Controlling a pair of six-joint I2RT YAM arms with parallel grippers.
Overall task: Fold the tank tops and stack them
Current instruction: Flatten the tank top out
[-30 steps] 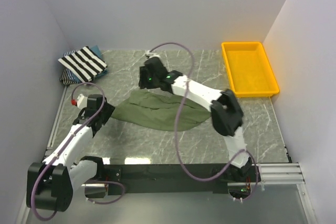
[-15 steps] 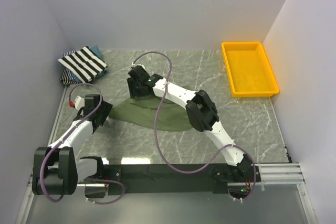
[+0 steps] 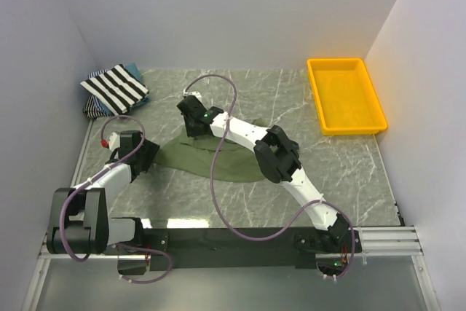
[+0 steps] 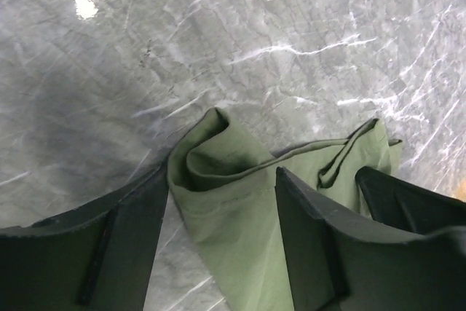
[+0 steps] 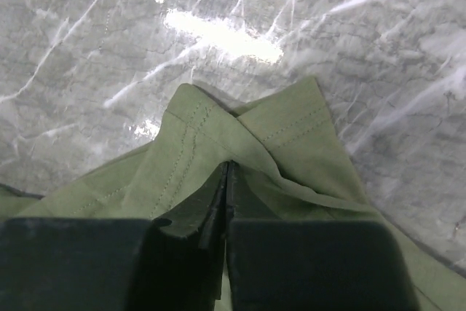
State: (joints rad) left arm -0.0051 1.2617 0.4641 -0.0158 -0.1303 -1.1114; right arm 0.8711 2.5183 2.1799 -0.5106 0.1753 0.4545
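The olive top (image 3: 186,156) lies in a flattened, crumpled heap on the tabletop (image 3: 364,172). It is plain green with stitched hems and stretches between my two sets of fingers. My left fingers (image 4: 124,245) stand wide apart, straddling a rolled corner of it without gripping. My right fingers (image 5: 189,231) are pressed together, with a ridge of hem pinched at their tips. Only the wrist views show those folds and the pinch. Only the overhead view shows the striped top (image 3: 116,87), well beyond the left fingers.
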